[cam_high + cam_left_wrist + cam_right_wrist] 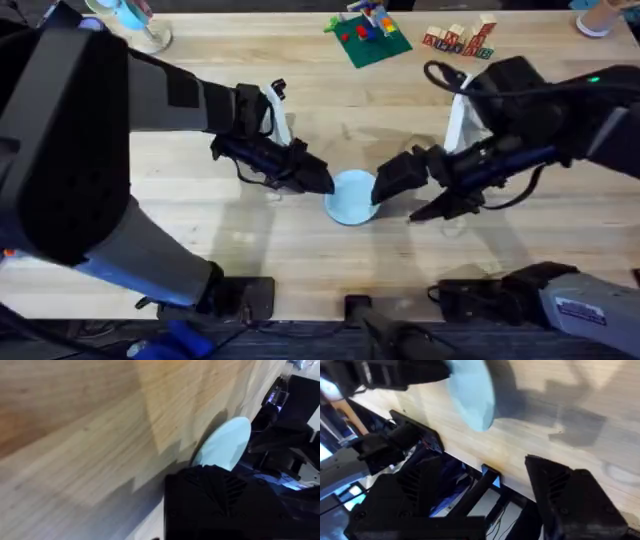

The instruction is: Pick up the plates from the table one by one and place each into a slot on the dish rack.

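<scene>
Two black grippers meet over the light wooden table's (200, 215) middle: the left gripper (322, 181) clamps a small round light-blue plastic plate (351, 196), the right gripper (408, 190) gapes empty just beside it.

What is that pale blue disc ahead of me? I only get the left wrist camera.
Observer: It's a light blue plate. From overhead, the left gripper grips its edge near the middle of the table.
Operator: Is anything on its other side?
Observer: Yes, the right gripper faces the plate from the opposite side, jaws wide apart and holding nothing.
Operator: Anything else on the table?
Observer: A green baseplate with coloured bricks sits at the far edge, with wooden blocks beside it.
</scene>
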Controlling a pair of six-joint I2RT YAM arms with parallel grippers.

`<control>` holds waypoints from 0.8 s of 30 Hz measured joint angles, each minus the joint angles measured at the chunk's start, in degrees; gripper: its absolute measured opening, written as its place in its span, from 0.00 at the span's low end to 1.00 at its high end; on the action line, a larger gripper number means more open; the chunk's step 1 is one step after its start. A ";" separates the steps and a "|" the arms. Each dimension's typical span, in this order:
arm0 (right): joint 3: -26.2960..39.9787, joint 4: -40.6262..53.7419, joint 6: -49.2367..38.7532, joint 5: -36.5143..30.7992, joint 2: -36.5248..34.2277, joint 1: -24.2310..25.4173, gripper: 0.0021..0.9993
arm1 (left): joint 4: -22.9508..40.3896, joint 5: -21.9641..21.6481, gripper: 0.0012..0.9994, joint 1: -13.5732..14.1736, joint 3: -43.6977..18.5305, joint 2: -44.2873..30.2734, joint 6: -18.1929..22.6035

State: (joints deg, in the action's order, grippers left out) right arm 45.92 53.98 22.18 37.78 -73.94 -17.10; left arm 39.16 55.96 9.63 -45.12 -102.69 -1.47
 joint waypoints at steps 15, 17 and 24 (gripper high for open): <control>-0.84 -10.88 6.21 -0.13 -8.76 -4.26 1.00 | -0.17 -0.46 0.04 0.36 -0.26 0.00 -1.40; -0.84 -11.51 6.51 -0.28 -9.26 -4.26 1.00 | -0.17 -0.48 0.04 0.37 -0.26 0.00 -1.49; -0.89 -15.25 7.51 -0.46 -10.24 -4.26 0.96 | -0.17 -0.52 0.04 0.42 -0.31 0.00 -1.62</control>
State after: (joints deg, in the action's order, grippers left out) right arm 45.04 38.73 29.69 37.32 -84.19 -21.37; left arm 38.98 55.44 10.04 -45.43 -102.69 -3.09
